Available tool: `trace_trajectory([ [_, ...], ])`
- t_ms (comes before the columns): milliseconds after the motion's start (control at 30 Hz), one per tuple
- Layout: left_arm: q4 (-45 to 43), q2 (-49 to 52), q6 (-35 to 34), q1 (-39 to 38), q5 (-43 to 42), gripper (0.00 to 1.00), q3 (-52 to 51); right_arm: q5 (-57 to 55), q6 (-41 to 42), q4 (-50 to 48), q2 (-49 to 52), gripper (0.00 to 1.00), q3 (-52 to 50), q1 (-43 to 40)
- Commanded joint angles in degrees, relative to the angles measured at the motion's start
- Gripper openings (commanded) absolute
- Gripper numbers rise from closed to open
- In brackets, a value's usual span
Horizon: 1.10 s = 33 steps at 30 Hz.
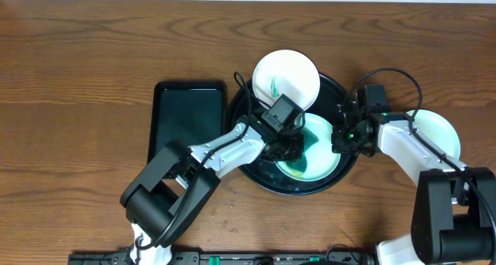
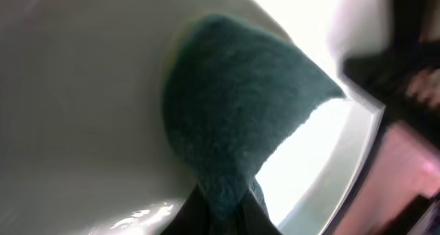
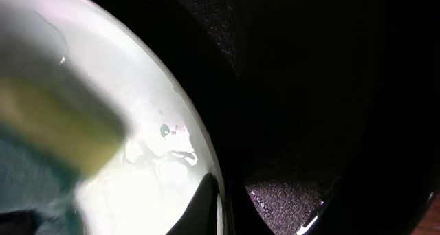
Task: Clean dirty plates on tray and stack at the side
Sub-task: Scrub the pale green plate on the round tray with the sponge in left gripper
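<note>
A round black tray [image 1: 252, 168] holds a pale teal plate [image 1: 324, 166]. My left gripper [image 1: 291, 149] is shut on a green scouring sponge [image 2: 240, 111] that presses on the plate's inner surface [image 2: 82, 91]. At the plate's right rim [image 3: 180, 101], my right gripper [image 1: 339, 141] is shut on the edge, one dark finger [image 3: 199, 207] lying inside the rim. A second plate [image 1: 286, 80] with a green smear rests on the tray's far edge. A third plate [image 1: 435, 132] lies on the tabletop to the right, partly under my right arm.
A rectangular black tray [image 1: 188, 122] lies just left of the round tray. Bare wood-grain tabletop [image 1: 77, 79] spreads to the left and along the back. The sponge's yellow side [image 3: 55, 132] fills the left of the right wrist view.
</note>
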<state>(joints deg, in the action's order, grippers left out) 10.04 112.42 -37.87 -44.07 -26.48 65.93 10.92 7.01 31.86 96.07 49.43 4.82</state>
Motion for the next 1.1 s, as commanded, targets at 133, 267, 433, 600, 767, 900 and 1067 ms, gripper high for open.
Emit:
trace_trajectory([
  [133, -7.72, 2.03, -7.43, -2.64, -3.02, 0.07, -0.07, 0.11, 0.68, -0.37, 1.73, 0.01, -3.30, 0.55],
  [267, -0.11, 2.03, -3.28, -1.11, 9.64, 0.07, -0.07, 0.11, 0.68, -0.39, 1.73, 0.01, -3.30, 0.55],
  [433, 10.05, 2.01, 3.65, 1.95, 25.07, 0.07, 0.24, 0.11, 0.68, -0.33, 1.73, 0.01, -3.30, 0.55],
  [600, 18.25, 2.01, 7.85, 3.02, 33.48, 0.07, 1.92, 0.11, 0.68, -0.28, 1.73, 0.01, -3.30, 0.55],
  [767, 19.39, 2.01, 8.17, 2.86, 31.63, 0.07, 2.95, 0.09, 0.68, 0.00, 1.73, 0.01, -3.32, 0.55],
  [900, 16.74, 2.03, 4.72, 2.86, 20.22, 0.07, 2.91, 0.13, 0.72, 0.07, 1.73, 0.01, -3.32, 0.55],
  [1067, 5.75, 3.34, 2.36, 1.55, -0.07, 0.07, 2.54, 0.15, 1.11, -0.11, 1.73, 0.01, -3.32, 0.55],
])
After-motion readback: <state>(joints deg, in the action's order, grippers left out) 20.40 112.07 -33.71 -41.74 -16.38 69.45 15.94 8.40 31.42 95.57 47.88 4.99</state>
